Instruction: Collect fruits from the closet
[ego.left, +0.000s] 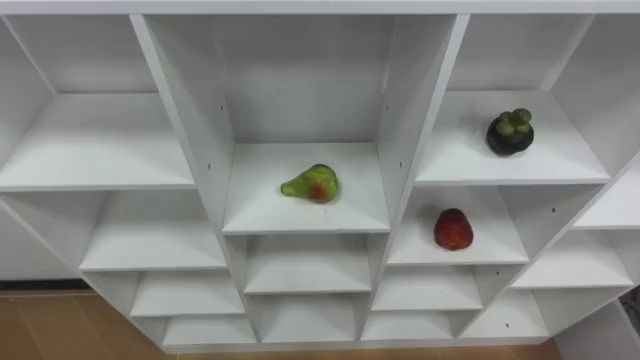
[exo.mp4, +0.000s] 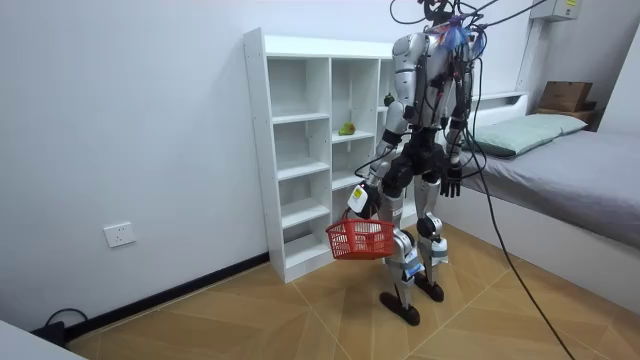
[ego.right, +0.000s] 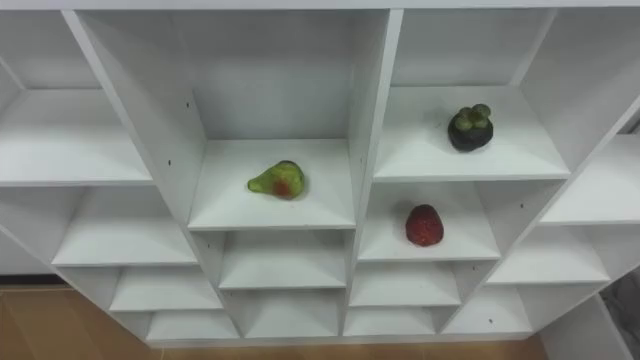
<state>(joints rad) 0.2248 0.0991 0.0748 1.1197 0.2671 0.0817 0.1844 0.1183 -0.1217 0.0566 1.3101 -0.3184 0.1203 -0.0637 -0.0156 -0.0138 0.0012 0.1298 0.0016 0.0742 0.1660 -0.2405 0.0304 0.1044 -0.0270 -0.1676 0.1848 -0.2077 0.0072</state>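
Closet (ego.left: 100, 140): one pear (ego.left: 311, 184), one mangosteen (ego.left: 510, 132), one red fruit (ego.left: 453, 229); left hand (exo.mp4: 358, 198) fingers clamp basket (exo.mp4: 360, 240), right hand (exo.mp4: 452, 186) slack.

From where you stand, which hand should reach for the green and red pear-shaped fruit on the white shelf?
Probably right. The right hand hangs free, while the left hand carries the red mesh basket. The green and red pear-shaped fruit lies straight ahead.

Pretty sure this is a bedroom in somebody's home: a made bed (exo.mp4: 585, 175) with a pillow (exo.mp4: 525, 132) along the far wall, a white closet (exo.mp4: 290, 150) of open cubbies, wood floor (exo.mp4: 250, 320), and a regular wall socket (exo.mp4: 118, 235).
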